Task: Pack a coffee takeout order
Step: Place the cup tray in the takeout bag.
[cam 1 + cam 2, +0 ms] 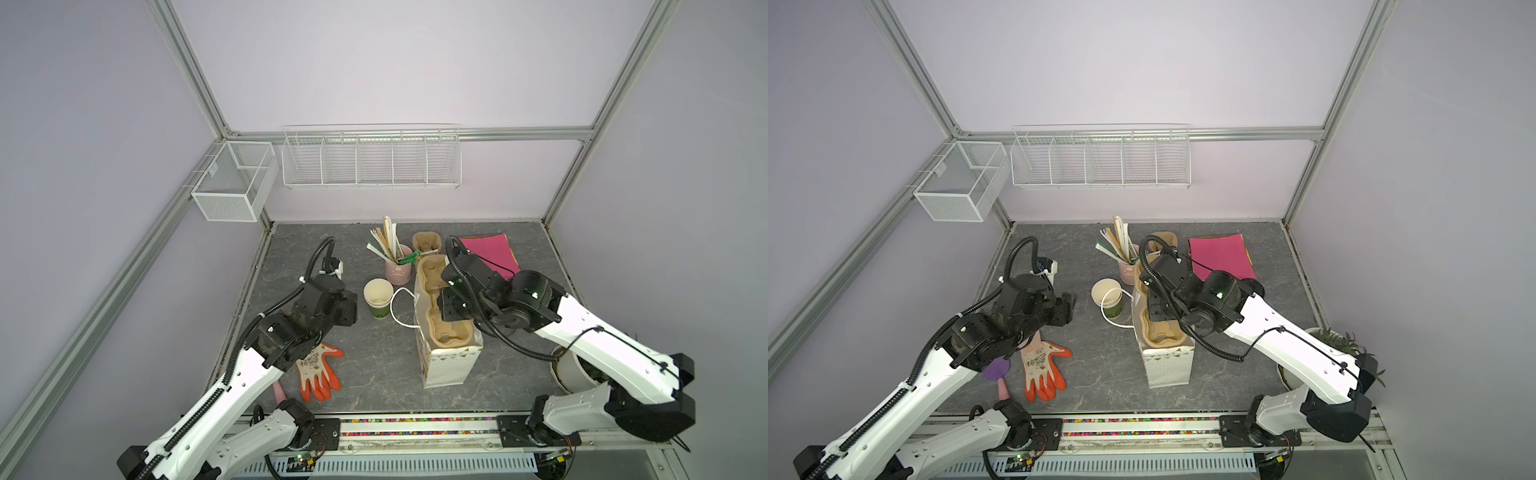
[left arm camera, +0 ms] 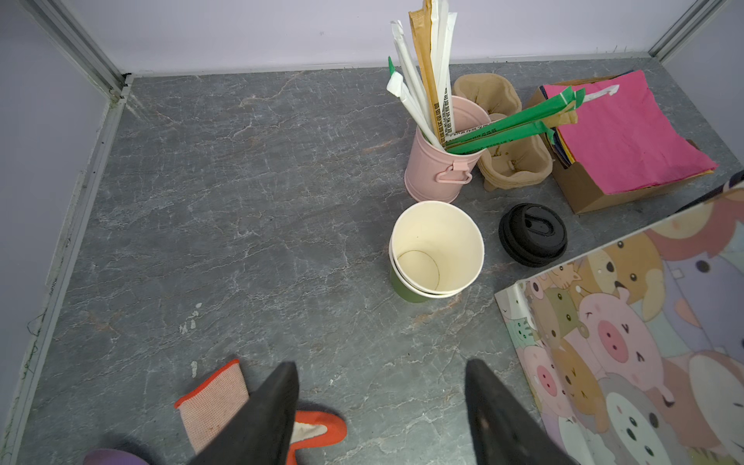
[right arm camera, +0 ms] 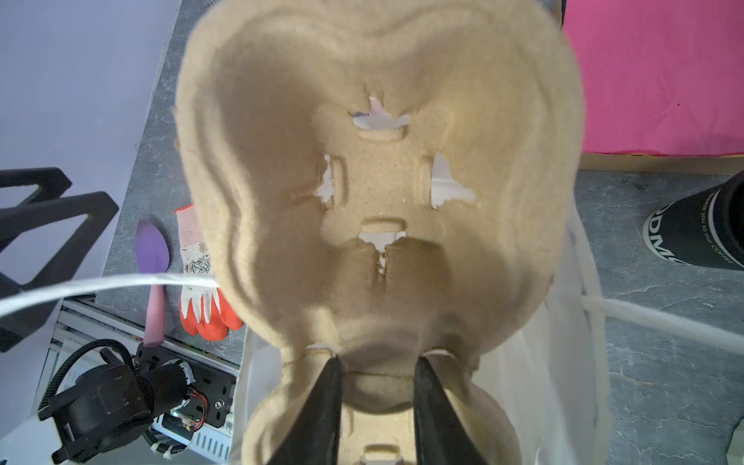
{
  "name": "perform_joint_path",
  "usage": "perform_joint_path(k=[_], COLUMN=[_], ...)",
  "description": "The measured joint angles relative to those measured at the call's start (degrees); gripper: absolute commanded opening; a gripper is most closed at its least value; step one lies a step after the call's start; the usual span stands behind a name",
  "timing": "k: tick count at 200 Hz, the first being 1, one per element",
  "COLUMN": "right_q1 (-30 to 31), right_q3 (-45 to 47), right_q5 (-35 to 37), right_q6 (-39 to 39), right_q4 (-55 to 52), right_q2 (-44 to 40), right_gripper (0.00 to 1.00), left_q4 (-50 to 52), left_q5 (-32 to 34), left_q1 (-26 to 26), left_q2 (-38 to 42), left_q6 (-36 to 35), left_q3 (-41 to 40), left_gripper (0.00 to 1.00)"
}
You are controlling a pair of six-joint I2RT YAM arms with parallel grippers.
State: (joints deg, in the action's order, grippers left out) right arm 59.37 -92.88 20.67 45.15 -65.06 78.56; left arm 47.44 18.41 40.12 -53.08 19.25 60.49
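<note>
Currently, carrier: lengthwise in the bag mouth, far end riding high, apparently not seated.
Right gripper: fingers clamped on the carrier's centre ridge, probably for a balanced push down.
Left gripper: fingers apart, empty, beside the bag, likely ready to steady it.
Bag: upright mid-table, cord handle flopped outward, off the opening.

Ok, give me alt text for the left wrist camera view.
The left hand, open and empty, hovers over a grey table facing stacked paper cups, with a pink bucket of wrapped straws behind and the cartoon-animal gift bag beside them.
</note>
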Motion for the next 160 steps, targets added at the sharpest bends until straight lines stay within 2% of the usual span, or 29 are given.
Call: perform_joint_path(k=[90,160], right_q1=[1.77,2.14], right_q3=[3.32,4.07], right_q5=[0.74,0.48], right_q6=[1.42,1.42], right_q4=[-1.4,-1.97], right_q2=[-0.98,2.56], right_gripper=[0.29,0.28], left_q4=[0.0,0.0], left_q5=[0.0,0.0], left_q1=[0.0,0.0], left_q2=[0.0,-0.09], left_q6=[-0.02,-0.02], left_q3=[0.0,0.0], left_gripper=[0.66,0.66])
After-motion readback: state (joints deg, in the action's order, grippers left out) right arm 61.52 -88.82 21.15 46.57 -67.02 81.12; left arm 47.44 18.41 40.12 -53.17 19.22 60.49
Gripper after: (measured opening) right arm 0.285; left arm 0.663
